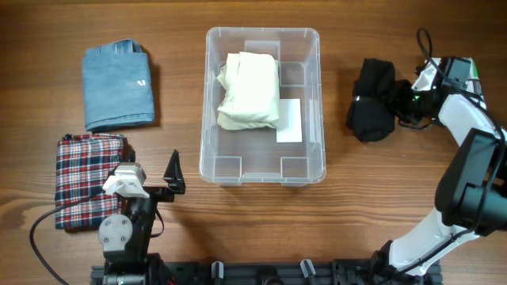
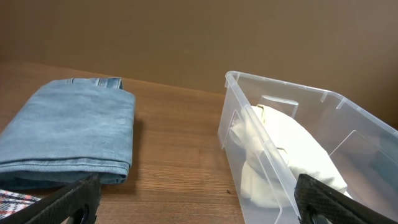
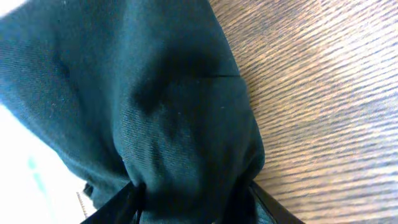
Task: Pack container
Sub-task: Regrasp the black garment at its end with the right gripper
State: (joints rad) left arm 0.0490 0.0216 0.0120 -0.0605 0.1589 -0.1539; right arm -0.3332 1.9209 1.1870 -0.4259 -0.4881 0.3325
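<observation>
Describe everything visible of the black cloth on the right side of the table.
The black cloth is a dark, matte woven fabric, folded into a compact, roughly rectangular packet, a little rumpled where gripped. It sits at the right side of the wooden table, to the right of the clear tub and apart from it. The right tool is closed on its right-hand edge, with fabric gathered between the fingers in the wrist view.

The clear rectangular container [image 1: 261, 162] sits upright mid-table, holding a folded cream cloth [image 1: 249, 91] and white label [image 1: 289, 120].
</observation>
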